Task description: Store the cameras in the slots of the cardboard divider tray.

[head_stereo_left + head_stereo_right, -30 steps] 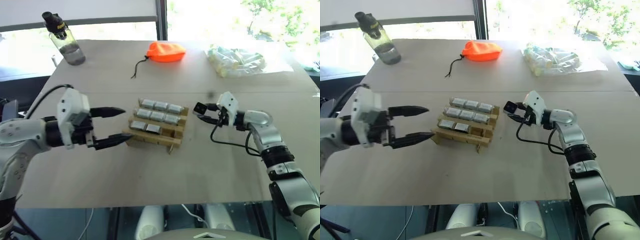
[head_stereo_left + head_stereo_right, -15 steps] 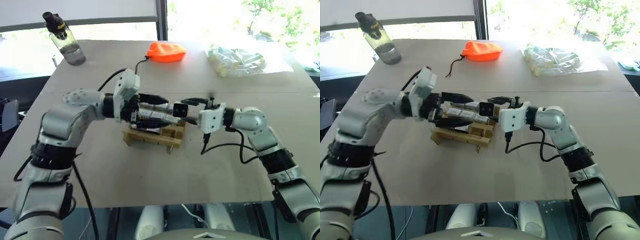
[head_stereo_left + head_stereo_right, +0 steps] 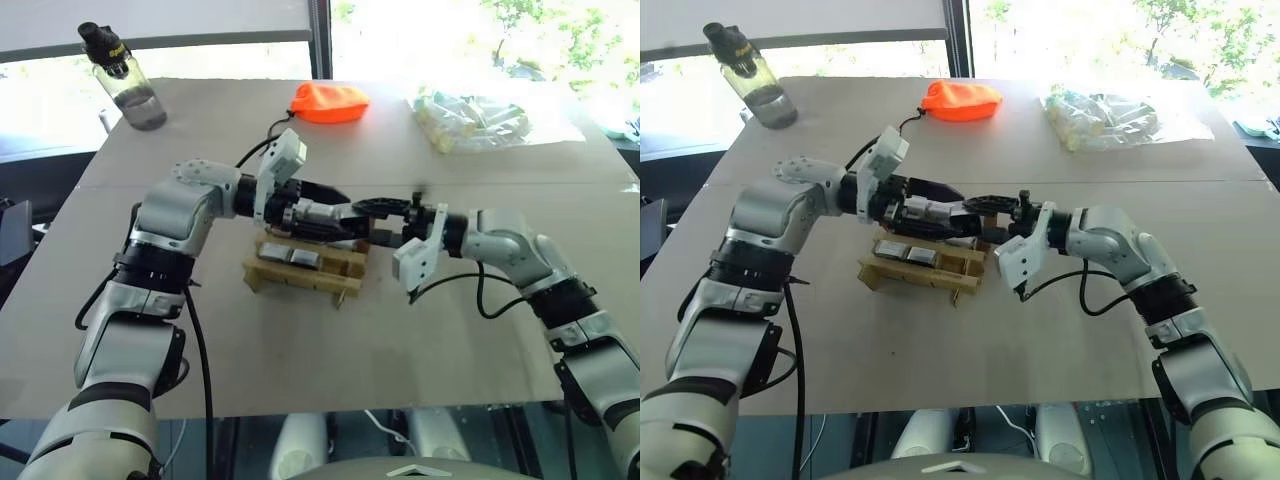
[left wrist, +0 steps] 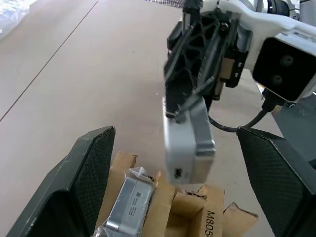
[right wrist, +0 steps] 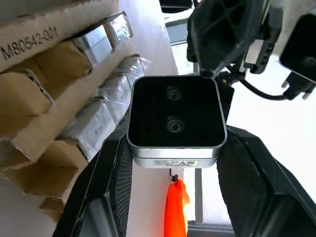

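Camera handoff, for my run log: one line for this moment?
right gripper: shut on camera | left gripper: open around it | above cardboard divider tray

Silver-grey jointed arms, black cables, black fingers [image 4: 89, 173].

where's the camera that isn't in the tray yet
It's clamped in the right tool, hanging just above the tray at the table's middle, between the open left tool's fingers; the camera faces the right wrist view.
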### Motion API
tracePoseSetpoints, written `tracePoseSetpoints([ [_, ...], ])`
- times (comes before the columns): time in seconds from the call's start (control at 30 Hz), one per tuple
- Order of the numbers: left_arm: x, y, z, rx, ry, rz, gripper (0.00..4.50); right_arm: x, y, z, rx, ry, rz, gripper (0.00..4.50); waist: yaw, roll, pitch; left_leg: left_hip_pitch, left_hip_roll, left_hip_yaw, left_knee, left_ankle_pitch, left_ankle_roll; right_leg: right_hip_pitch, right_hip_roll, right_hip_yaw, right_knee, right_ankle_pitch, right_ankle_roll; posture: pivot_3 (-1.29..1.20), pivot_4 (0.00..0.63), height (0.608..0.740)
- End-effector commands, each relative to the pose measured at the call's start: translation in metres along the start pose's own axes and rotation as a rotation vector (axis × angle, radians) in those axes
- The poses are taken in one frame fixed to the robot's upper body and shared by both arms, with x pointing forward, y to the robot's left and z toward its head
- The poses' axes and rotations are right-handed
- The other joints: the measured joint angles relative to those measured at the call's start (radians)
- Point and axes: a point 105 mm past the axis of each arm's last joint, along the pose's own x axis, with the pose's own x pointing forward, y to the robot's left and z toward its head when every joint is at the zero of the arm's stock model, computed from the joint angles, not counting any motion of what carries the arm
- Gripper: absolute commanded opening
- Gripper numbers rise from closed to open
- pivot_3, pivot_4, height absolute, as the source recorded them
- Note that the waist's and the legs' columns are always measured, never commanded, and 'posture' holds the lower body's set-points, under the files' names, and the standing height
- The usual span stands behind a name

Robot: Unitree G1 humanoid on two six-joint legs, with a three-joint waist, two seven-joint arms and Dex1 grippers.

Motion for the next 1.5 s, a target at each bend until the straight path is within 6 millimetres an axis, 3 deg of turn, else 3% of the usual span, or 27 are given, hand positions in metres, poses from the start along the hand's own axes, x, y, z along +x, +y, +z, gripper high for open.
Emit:
tracePoseSetpoints([
  [0.03, -0.003, -0.001, 0.01, 0.042, -0.011, -0.011, 4.12, 0.002, -0.016, 0.004, -0.05, -0.026, -0.047, 1.92, 0.0, 0.0, 0.0, 0.0, 0.0, 0.0, 0.0, 0.0, 0.0, 0.0, 0.0, 0.0, 0.0, 0.0, 0.0, 0.0, 0.15, 0.726],
  [0.13, -0.002, -0.004, 0.01, 0.029, -0.022, -0.026, 4.12, 0.003, -0.015, 0.004, -0.039, -0.035, -0.038, 1.92, 0.0, 0.0, 0.0, 0.0, 0.0, 0.0, 0.0, 0.0, 0.0, 0.0, 0.0, 0.0, 0.0, 0.0, 0.0, 0.0, 0.15, 0.726],
  [0.17, -0.002, -0.004, 0.009, 0.028, -0.021, -0.025, 3.52, 0.003, -0.015, 0.004, -0.04, -0.034, -0.039, 1.92, 0.0, 0.0, 0.0, 0.0, 0.0, 0.0, 0.0, 0.0, 0.0, 0.0, 0.0, 0.0, 0.0, 0.0, 0.0, 0.0, 0.15, 0.726],
  [0.23, -0.001, -0.006, 0.005, 0.017, -0.006, -0.044, 2.85, 0.005, -0.018, 0.003, -0.048, -0.036, -0.043, 1.92, 0.0, 0.0, 0.0, 0.0, 0.0, 0.0, 0.0, 0.0, 0.0, 0.0, 0.0, 0.0, 0.0, 0.0, 0.0, 0.0, 0.15, 0.726],
  [0.37, 0.0, -0.01, 0.002, 0.007, 0.007, -0.065, 0.89, 0.007, -0.021, 0.004, -0.058, -0.044, -0.043, 1.92, 0.0, 0.0, 0.0, 0.0, 0.0, 0.0, 0.0, 0.0, 0.0, 0.0, 0.0, 0.0, 0.0, 0.0, 0.0, 0.0, 0.15, 0.726],
  [0.4, 0.001, -0.01, 0.002, 0.008, 0.009, -0.068, 0.68, 0.007, -0.021, 0.004, -0.06, -0.045, -0.043, 1.92, 0.0, 0.0, 0.0, 0.0, 0.0, -0.001, 0.0, 0.0, 0.0, 0.0, 0.0, 0.0, 0.0, 0.0, 0.0, 0.0, 0.15, 0.726],
  [0.63, 0.002, -0.011, -0.004, 0.028, 0.058, -0.083, 0.72, 0.008, -0.022, 0.001, -0.081, -0.013, -0.046, 1.92, 0.001, 0.0, 0.0, 0.0, 0.0, 0.0, 0.0, 0.0, 0.0, 0.0, -0.001, 0.0, 0.0, 0.0, 0.0, 0.0, 0.15, 0.726],
  [0.67, 0.001, -0.01, -0.004, 0.035, 0.061, -0.08, 0.72, 0.008, -0.022, 0.001, -0.076, -0.011, -0.048, 2.93, 0.001, 0.0, 0.0, 0.0, 0.0, 0.0, 0.0, 0.0, 0.0, 0.0, -0.001, 0.0, 0.0, 0.0, 0.0, 0.0, 0.15, 0.726],
  [0.8, 0.001, -0.007, 0.0, 0.085, 0.059, -0.082, 0.72, 0.002, -0.024, 0.004, -0.001, -0.032, -0.109, 4.45, 0.001, 0.0, 0.0, 0.0, 0.0, -0.001, 0.0, 0.0, 0.0, 0.0, -0.001, 0.0, 0.0, 0.0, 0.0, 0.0, 0.15, 0.726],
  [0.93, -0.003, -0.007, 0.005, 0.194, 0.067, -0.114, 0.72, -0.022, -0.014, -0.004, 0.136, 0.016, -0.121, 4.45, 0.005, 0.0, 0.0, -0.001, 0.0, -0.001, 0.0, 0.0, 0.0, 0.0, -0.001, -0.001, -0.001, 0.0, 0.0, 0.0, 0.15, 0.726],
  [1.07, -0.005, 0.0, 0.016, 0.261, 0.019, -0.103, 0.72, -0.051, 0.003, -0.003, 0.518, 0.071, -0.203, 4.45, 0.012, 0.0, 0.0, -0.004, 0.0, -0.002, 0.001, 0.0, 0.0, 0.0, -0.002, -0.004, -0.002, 0.0, 0.0, 0.0, 0.15, 0.726],
  [1.13, -0.007, 0.002, 0.013, 0.286, 0.031, -0.096, 0.72, -0.065, 0.024, 0.007, 0.741, 0.074, -0.188, 4.45, 0.014, 0.0, 0.0, -0.005, 0.0, -0.005, 0.001, 0.0, 0.0, 0.0, -0.002, -0.005, -0.002, 0.0, 0.0, 0.0, 0.15, 0.726],
  [1.27, -0.008, 0.004, 0.009, 0.317, 0.028, -0.092, 0.72, -0.082, 0.046, 0.024, 1.031, 0.062, -0.2, 4.45, 0.013, 0.0, 0.0, -0.005, 0.0, -0.006, 0.001, 0.0, 0.0, 0.0, -0.002, -0.005, -0.002, 0.0, 0.0, 0.0, 0.15, 0.726],
  [1.33, -0.008, 0.004, 0.008, 0.316, 0.019, -0.098, 0.72, -0.087, 0.053, 0.032, 1.139, 0.049, -0.194, 4.45, 0.01, 0.0, 0.0, -0.004, 0.0, -0.006, 0.002, 0.0, 0.0, 0.0, -0.001, -0.005, -0.002, 0.0, 0.0, 0.0, 0.15, 0.726],
  [1.43, -0.006, -0.002, 0.005, 0.317, -0.002, -0.125, 0.72, -0.103, 0.086, 0.049, 1.334, 0.067, -0.131, 4.45, 0.016, 0.0, 0.0, -0.004, 0.0, -0.007, 0.003, 0.0, 0.001, 0.002, -0.001, -0.005, -0.002, 0.0, 0.0, 0.0, 0.15, 0.726],
  [1.5, -0.007, -0.005, 0.003, 0.325, -0.004, -0.133, 0.72, -0.111, 0.094, 0.057, 1.4, 0.036, -0.129, 4.45, 0.024, -0.001, 0.0, -0.003, 0.0, -0.008, 0.003, 0.0, 0.001, 0.002, -0.001, -0.005, -0.002, 0.0, 0.0, 0.0, 0.15, 0.726],
])
